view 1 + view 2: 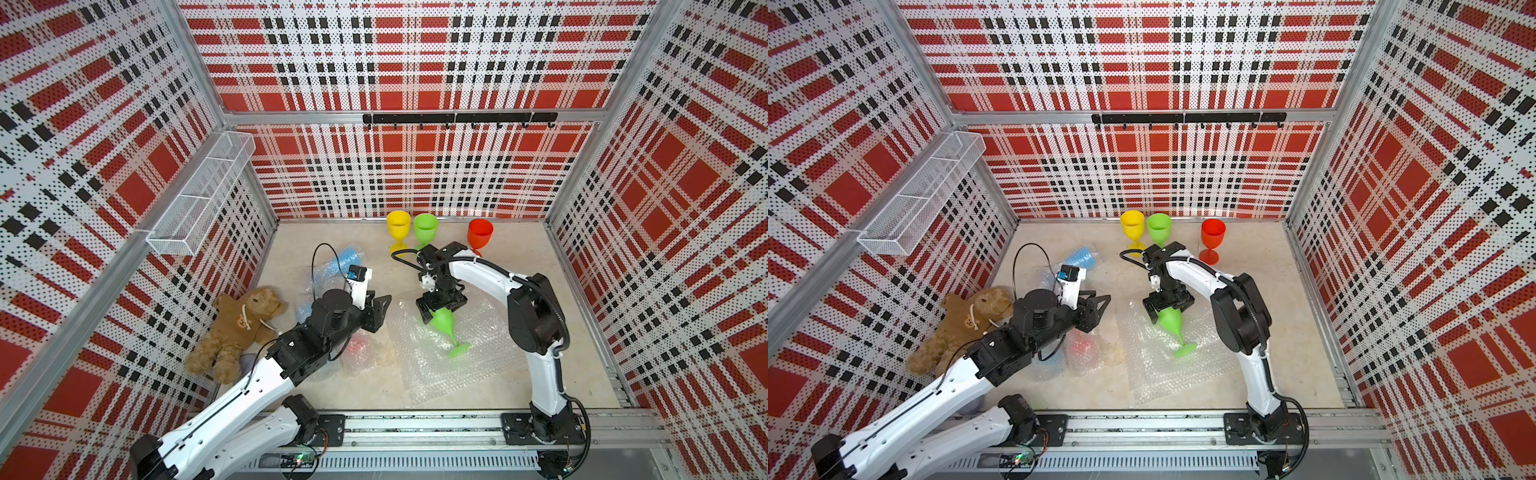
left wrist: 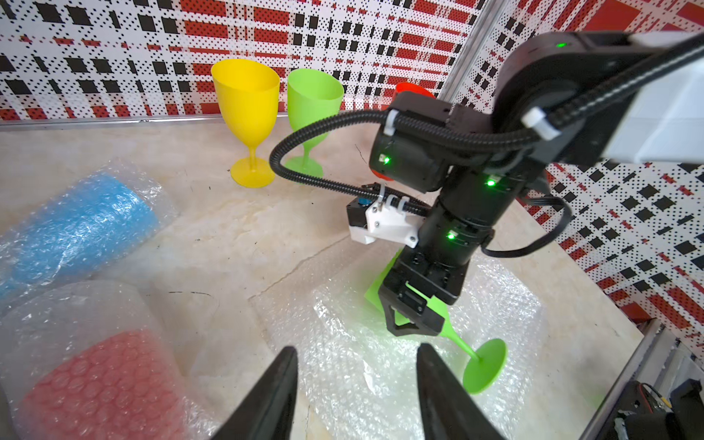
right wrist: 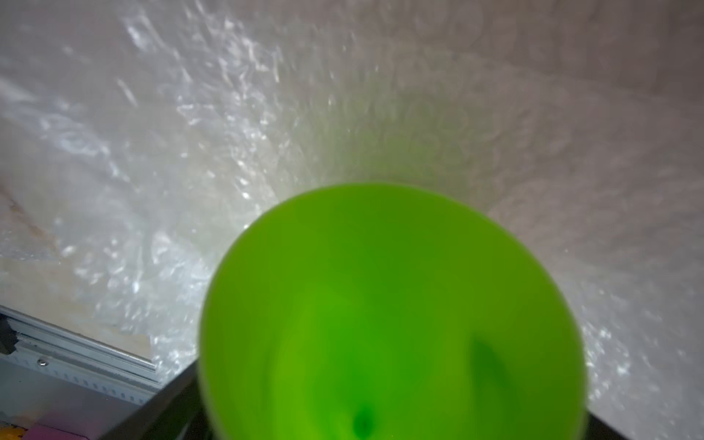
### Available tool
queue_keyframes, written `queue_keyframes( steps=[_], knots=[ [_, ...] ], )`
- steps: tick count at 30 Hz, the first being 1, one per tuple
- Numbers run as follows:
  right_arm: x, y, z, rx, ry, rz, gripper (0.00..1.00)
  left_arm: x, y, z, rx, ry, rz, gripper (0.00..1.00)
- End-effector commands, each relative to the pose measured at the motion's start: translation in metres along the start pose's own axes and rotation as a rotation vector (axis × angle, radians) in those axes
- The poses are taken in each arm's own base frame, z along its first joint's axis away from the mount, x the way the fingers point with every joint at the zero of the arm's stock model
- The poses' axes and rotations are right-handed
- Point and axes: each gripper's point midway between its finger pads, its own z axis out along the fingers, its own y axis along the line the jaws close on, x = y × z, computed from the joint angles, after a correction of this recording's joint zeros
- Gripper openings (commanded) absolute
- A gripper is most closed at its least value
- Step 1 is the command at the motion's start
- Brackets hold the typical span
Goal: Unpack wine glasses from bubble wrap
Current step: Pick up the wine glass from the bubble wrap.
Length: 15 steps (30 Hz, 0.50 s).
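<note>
Filling the right wrist view, a bright green plastic stemmed goblet (image 3: 392, 312) is lying unwrapped on a flat sheet of clear bubble wrap (image 3: 190, 133). In both top views it is resting on its side near the middle of the table (image 1: 519, 257), round foot pointing toward the front rail (image 1: 415, 428). The right gripper (image 1: 441, 311) is reaching down over the bowl with its jaws standing wide on either side; whether they are pressing the plastic I cannot tell. The left gripper (image 2: 356, 350) is hovering near the sheet's left edge, released and holding nothing. On the robot's left side, a blue goblet rolled in bubble wrap (image 2: 76, 228) and a red goblet rolled in bubble wrap (image 2: 103, 384) are lying still packed. A yellow plastic goblet (image 1: 398, 228), a second green goblet (image 1: 425, 227) and a red unwrapped goblet (image 1: 480, 233) are standing upright along the back wall (image 1: 415, 174). A brown plush teddy bear (image 1: 241, 328) is sprawling by the left wall (image 1: 232, 249).
</note>
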Motion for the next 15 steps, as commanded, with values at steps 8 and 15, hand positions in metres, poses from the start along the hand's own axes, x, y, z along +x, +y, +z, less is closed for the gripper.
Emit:
queue_keyframes(
  steps=[8,15],
  knots=[
    [-0.016,-0.005,-0.018,-0.010,-0.038,0.026,0.80,-0.006,0.003,-0.004,-0.019,-0.037,0.010,0.53],
    [-0.024,-0.005,-0.075,0.024,-0.202,0.029,0.79,-0.003,0.005,-0.001,-0.029,-0.027,0.011,0.53]
  ],
)
